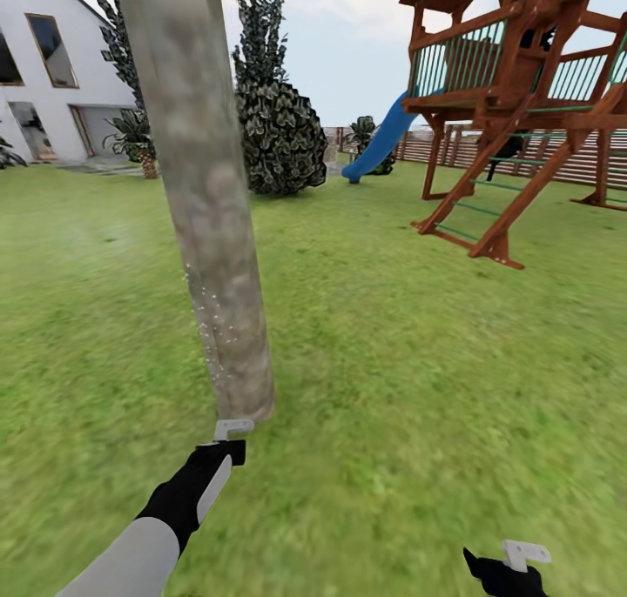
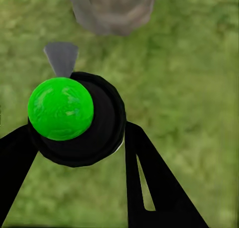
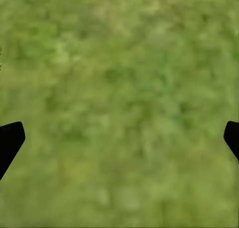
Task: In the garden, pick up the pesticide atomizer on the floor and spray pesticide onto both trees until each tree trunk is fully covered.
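Left hand [image 2: 74,138]: clenched round the pesticide atomizer [image 2: 74,119], near the tree trunk [image 1: 205,231].
Handling: probably light, rigid; body grip suited.
Right hand [image 3: 119,138]: released.

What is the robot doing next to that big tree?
The robot is spraying bug medicine on the tree trunk. Its left gripper holds the pesticide atomizer, a black bottle with a green ball on top, pointed at the bottom of the trunk. Tiny white specks of pesticide dot the lower bark. Its right gripper is open over the grass, holding nothing.
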Robot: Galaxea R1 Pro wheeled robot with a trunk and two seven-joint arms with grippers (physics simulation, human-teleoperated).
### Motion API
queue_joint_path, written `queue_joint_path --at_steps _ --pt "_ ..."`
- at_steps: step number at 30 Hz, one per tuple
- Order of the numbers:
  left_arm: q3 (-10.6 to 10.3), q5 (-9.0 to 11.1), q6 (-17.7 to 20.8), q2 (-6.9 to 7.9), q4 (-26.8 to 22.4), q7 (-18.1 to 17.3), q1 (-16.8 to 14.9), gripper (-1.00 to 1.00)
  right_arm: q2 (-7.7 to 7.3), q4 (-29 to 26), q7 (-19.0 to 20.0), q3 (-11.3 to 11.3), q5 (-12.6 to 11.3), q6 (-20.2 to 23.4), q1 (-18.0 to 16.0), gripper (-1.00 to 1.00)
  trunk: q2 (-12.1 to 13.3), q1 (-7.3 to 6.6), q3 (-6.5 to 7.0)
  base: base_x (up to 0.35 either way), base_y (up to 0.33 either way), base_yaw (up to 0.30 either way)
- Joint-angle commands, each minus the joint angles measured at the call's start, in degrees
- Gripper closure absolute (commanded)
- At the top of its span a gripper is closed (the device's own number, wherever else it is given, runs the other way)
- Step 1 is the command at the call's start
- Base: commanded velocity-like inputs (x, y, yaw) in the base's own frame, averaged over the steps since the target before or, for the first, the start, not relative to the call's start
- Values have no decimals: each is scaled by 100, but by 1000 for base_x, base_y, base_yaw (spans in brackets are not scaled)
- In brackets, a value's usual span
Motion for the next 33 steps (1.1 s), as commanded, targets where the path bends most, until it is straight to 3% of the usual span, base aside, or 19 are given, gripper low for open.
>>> queue_joint_path --at_steps 1,14,22,33 --pt "0 -3 0 0 0 0 0 100 0 0 0 0 0 0 0 -100 0 0 0 103 -263 277" --pt "3 -11 1 1 -1 0 0 100 0 0 0 0 0 0 0 -100 0 0 0 129 -263 274" --pt "27 -25 16 20 -19 -6 0 100 0 0 0 0 0 0 0 -100 0 0 0 151 -261 42" --pt "13 -29 -1 45 9 9 0 100 0 0 0 0 0 0 0 -100 0 0 0 261 -179 267"
